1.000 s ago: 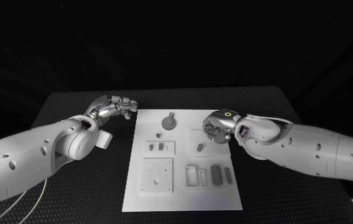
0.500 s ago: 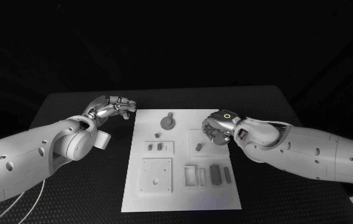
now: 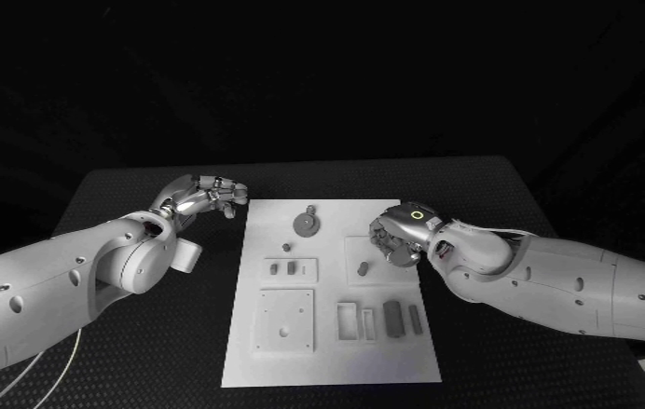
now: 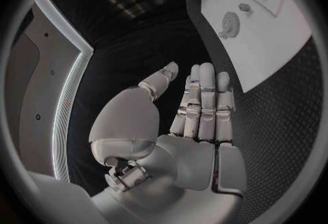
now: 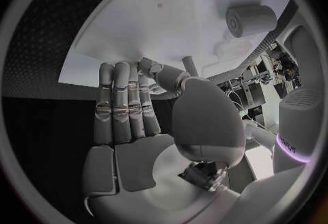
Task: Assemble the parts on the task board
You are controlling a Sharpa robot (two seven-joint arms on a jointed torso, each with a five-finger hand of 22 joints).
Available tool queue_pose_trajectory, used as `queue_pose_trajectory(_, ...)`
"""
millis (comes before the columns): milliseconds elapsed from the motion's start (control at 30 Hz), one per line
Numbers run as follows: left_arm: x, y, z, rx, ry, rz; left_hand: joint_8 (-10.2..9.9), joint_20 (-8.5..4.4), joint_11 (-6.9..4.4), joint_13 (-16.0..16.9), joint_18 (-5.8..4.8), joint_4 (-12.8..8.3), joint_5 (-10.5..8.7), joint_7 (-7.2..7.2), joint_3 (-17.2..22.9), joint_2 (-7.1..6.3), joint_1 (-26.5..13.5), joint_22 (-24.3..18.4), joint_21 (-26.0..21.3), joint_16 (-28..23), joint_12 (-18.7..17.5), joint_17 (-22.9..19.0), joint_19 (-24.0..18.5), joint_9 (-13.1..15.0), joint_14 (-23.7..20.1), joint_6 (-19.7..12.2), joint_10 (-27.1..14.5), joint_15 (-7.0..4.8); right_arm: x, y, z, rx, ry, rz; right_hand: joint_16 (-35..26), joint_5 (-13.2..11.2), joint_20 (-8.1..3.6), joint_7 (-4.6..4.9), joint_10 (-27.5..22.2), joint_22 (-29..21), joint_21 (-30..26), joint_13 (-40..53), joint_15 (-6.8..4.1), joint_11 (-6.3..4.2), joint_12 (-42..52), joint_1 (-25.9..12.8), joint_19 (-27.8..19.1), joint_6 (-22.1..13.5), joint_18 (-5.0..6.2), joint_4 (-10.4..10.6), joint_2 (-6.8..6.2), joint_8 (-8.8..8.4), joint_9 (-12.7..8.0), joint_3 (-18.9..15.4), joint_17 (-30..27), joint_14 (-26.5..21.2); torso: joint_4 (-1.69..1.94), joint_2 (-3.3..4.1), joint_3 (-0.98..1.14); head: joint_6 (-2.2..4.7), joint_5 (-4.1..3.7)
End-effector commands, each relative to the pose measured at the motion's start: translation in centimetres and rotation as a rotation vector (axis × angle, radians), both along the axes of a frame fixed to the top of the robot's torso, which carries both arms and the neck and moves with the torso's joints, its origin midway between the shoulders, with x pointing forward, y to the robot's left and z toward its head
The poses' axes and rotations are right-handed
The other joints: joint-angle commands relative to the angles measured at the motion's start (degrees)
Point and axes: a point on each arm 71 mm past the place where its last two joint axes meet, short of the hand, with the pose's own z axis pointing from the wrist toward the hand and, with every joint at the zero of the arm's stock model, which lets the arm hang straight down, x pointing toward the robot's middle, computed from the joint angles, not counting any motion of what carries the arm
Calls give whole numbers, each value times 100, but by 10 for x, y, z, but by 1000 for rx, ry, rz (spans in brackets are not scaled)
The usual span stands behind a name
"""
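The black table (image 3: pixel 148 334) carries the white task board (image 3: pixel 336 362) in its middle, long side running from the near edge toward the far edge. The two white arms come next in bulk. The left arm ends off the board, over bare table just beside the board's far left corner. The right arm reaches in over the board's right edge, about halfway along it.

The left hand (image 3: pixel 212 194) grasps nothing; in its wrist view its fingers (image 4: pixel 204 98) lie straight and side by side, the thumb a little apart, so it reads as released. The right hand (image 3: pixel 398 232) hangs above the board's right edge. Its fingers (image 5: pixel 126 98) also lie straight and together over the white plate, and nothing is seen between them and the thumb, so it too looks released.

The parts are the smallest things: a round disc part (image 3: pixel 308 224) near the far edge, a small peg (image 3: pixel 364 267) just beside the right hand, two short pieces (image 3: pixel 283 266) on a raised oblong plate toward the left edge, and a dark bar (image 3: pixel 394 318) among the slots near the near right corner.

Nothing appears assembled yet. The likely risk is the right hand coming down on the small peg with straight fingers: it could knock the peg over or push it across the board instead of grasping it.
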Motion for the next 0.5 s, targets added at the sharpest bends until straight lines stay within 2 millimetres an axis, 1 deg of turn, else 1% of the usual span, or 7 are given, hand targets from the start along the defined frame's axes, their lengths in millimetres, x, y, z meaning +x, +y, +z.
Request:
queue_pose_trajectory(33, 0, -1, 0, -9, -1, -4, 26, -147, 2, 6, -35, 5, -19, 16, -28, -29, -39, -7, -28, -29, 12, 6, 49, -10, 49, -45, -27, 7, -7, 5, -11, -12, 58, 26, 38, 11, 2, 8, 57, 15, 31, 13, -16, -15, -29, -4, 40, 49, 79, 12, -24, 24, 10, 33, 24, 25, 6, -1, -4, 8, -5)
queue_pose_trajectory(133, 0, -1, 0, -9, 0, -3, 25, -147, 2, 6, -35, 4, -19, 18, -31, -30, -41, -7, -29, -31, 12, 8, 51, -11, 50, -50, -29, 8, -7, 5, -12, -7, 66, 25, 36, 25, -2, 5, 78, 23, 40, 27, -21, -20, -47, -29, 44, 62, 79, 12, -28, 21, 10, 43, 50, 34, 0, 4, -2, 10, -8)
queue_pose_trajectory(233, 0, -1, 0, -8, 3, -5, 25, -147, 2, 6, -35, 4, -19, 19, -31, -30, -41, -7, -30, -32, 12, 8, 51, -11, 51, -52, -29, 8, -6, 5, -12, 2, 72, 20, 34, 33, -7, 2, 99, 33, 52, 42, -25, -26, -64, -56, 52, 72, 79, 7, -23, 18, 9, 49, 74, 43, 0, 2, -5, 21, -6)
queue_pose_trajectory(333, 0, -1, 0, -8, 4, -5, 24, -147, 2, 6, -35, 4, -19, 20, -32, -30, -41, -7, -31, -32, 12, 8, 52, -12, 51, -53, -30, 8, -6, 4, -12, 8, 77, 13, 32, 47, -14, -2, 125, 47, 68, 61, -33, -33, -84, -83, 60, 87, 79, -10, -20, 16, 10, 56, 106, 59, 1, 0, -6, 9, -6)
queue_pose_trajectory(500, 1, 0, 0, -6, 5, -1, 22, -146, 3, 6, -35, 5, -18, 23, -35, -31, -45, -7, -34, -36, 11, 10, 53, -14, 51, -63, -33, 9, -7, 3, -11, 17, 84, 4, 20, 74, -24, -8, 161, 70, 93, 95, -41, -42, -122, -131, 68, 106, 79, -47, -3, 10, 13, 64, 157, 76, 4, 4, -5, 9, -16)
